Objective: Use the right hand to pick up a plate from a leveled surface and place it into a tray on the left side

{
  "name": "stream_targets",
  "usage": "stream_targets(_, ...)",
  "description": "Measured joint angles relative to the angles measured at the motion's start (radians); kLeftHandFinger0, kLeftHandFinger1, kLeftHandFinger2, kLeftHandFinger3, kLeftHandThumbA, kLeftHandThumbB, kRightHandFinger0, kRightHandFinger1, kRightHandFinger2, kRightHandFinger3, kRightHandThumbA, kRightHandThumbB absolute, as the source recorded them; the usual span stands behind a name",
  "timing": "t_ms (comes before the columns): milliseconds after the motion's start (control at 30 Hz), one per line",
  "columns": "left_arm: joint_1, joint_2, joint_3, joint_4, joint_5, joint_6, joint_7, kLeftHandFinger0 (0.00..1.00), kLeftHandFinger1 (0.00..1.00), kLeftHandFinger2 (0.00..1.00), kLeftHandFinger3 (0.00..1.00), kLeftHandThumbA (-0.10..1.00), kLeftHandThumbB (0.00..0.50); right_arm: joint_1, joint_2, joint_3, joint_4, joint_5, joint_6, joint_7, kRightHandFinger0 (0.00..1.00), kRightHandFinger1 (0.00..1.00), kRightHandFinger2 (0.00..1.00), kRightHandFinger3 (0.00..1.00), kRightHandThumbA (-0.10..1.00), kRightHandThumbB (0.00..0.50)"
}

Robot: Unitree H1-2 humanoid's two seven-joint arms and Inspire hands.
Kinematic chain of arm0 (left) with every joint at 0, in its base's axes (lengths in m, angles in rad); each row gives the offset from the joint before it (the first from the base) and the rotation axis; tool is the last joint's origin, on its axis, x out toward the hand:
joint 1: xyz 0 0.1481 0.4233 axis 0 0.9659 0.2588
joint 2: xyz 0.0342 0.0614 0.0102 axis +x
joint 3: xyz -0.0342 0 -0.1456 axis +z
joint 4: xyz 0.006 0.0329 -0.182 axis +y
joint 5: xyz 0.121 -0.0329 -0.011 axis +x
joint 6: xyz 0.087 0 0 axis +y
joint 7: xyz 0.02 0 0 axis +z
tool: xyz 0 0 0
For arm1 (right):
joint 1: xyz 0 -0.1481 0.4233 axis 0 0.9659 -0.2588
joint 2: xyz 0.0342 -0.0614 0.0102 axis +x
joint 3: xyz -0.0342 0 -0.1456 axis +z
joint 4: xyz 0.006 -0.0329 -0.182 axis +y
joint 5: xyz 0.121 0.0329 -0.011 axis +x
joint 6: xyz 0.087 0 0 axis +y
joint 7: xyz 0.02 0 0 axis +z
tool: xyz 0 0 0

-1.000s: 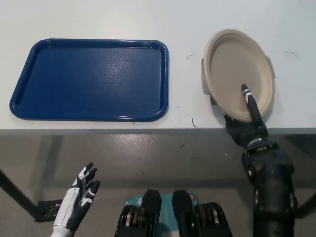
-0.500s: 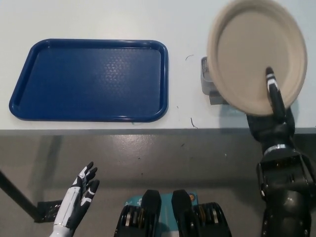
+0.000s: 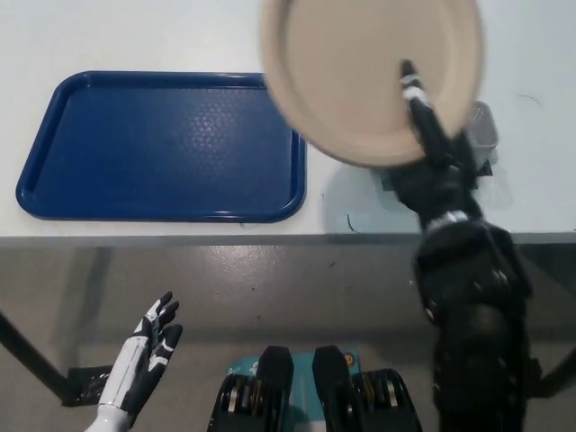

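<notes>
Compared with the earlier frame, the plate (image 3: 360, 72) had risen and shifted toward 9 o'clock; we saw its edge overlapping the tray's (image 3: 162, 148) 3 o'clock corner. The right hand (image 3: 432, 153) held the plate. The left hand (image 3: 144, 360) rested at 7 o'clock, fingers spread, holding nothing. We counted one plate, one tray, one table (image 3: 135, 36).
</notes>
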Motion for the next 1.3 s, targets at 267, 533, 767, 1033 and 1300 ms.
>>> stream_targets(267,0.0,0.0,-0.008,0.0,0.002,0.001,0.0,1.0,1.0,1.0,1.0,0.93,0.206,-0.192,0.048,-0.005,0.389,-0.047,-0.01,0.007,0.0,0.16,0.61,0.77,0.21,0.0)
stream_targets(533,0.0,0.0,-0.02,0.0,0.009,0.003,0.0,1.0,1.0,1.0,1.0,0.92,0.221,-0.406,0.049,-0.049,0.836,-0.077,-0.052,0.012,0.0,0.15,0.62,1.0,0.05,0.0)
stream_targets(767,0.0,0.0,-0.036,0.0,0.011,0.01,0.0,1.0,1.0,1.0,1.0,0.9,0.249,-0.581,0.049,-0.064,1.166,-0.108,-0.129,0.021,0.24,0.51,0.91,1.0,0.75,0.142)
stream_targets(1033,0.0,0.001,-0.046,0.002,0.011,0.013,-0.009,1.0,1.0,1.0,1.0,0.89,0.248,-0.729,0.048,-0.039,1.394,-0.165,-0.185,0.129,1.0,1.0,1.0,1.0,1.0,0.445)
stream_targets(1300,-0.005,0.008,-0.059,0.001,0.015,0.017,-0.021,1.0,1.0,1.0,1.0,0.91,0.265,-0.765,0.029,0.002,1.445,-0.242,-0.228,0.252,1.0,1.0,1.0,1.0,1.0,0.449)
